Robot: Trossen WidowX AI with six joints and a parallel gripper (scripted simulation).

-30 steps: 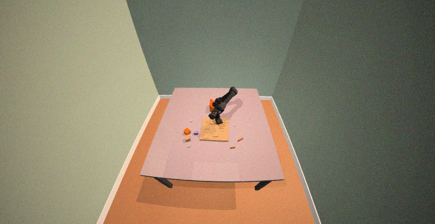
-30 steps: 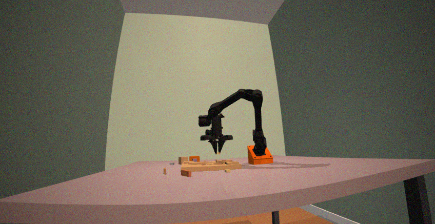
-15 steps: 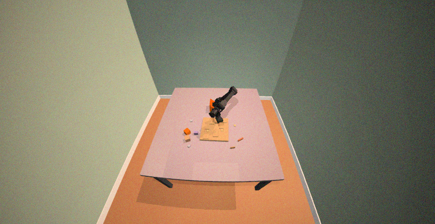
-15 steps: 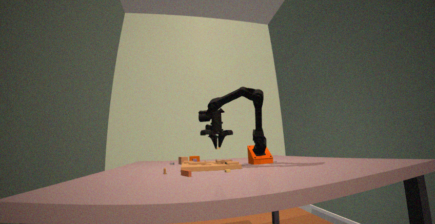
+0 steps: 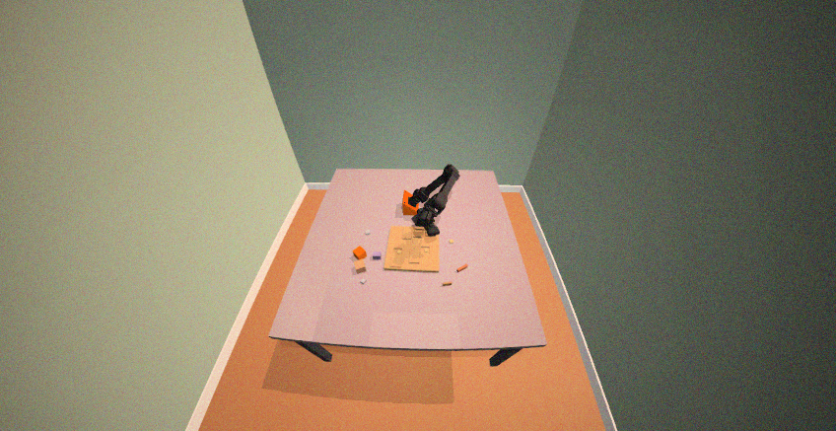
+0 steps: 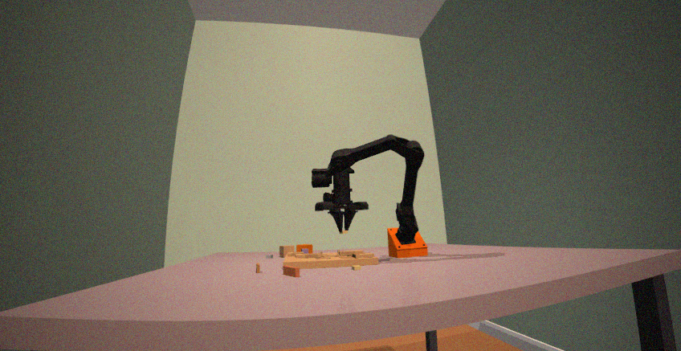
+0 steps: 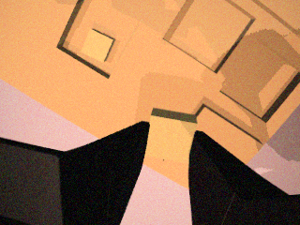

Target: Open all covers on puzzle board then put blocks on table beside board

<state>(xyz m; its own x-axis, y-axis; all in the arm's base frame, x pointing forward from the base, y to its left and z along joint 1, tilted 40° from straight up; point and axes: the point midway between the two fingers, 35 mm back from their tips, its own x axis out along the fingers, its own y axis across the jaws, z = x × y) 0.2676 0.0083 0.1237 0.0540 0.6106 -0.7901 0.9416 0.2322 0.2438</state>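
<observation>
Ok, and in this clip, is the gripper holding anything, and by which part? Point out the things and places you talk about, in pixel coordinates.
Yes: a small pale yellow block [image 6: 344, 231] [image 7: 171, 138]. The gripper [image 5: 433, 233] [image 6: 343, 230] [image 7: 171, 135] pinches it by two opposite sides, between its fingertips, above the puzzle board [image 5: 404, 265] [image 6: 334, 263] [image 7: 117, 100].

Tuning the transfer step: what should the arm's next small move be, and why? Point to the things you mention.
I'd carry the yellow block [image 6: 344, 232] [image 7: 170, 138] sideways past the board's [image 5: 411, 267] [image 6: 334, 263] [image 7: 127, 61] near edge before lowering. The gripper [image 6: 343, 230] [image 7: 171, 135] has it pinched and raised, but the wrist view shows board still beneath it, with bare table just beyond.
</observation>
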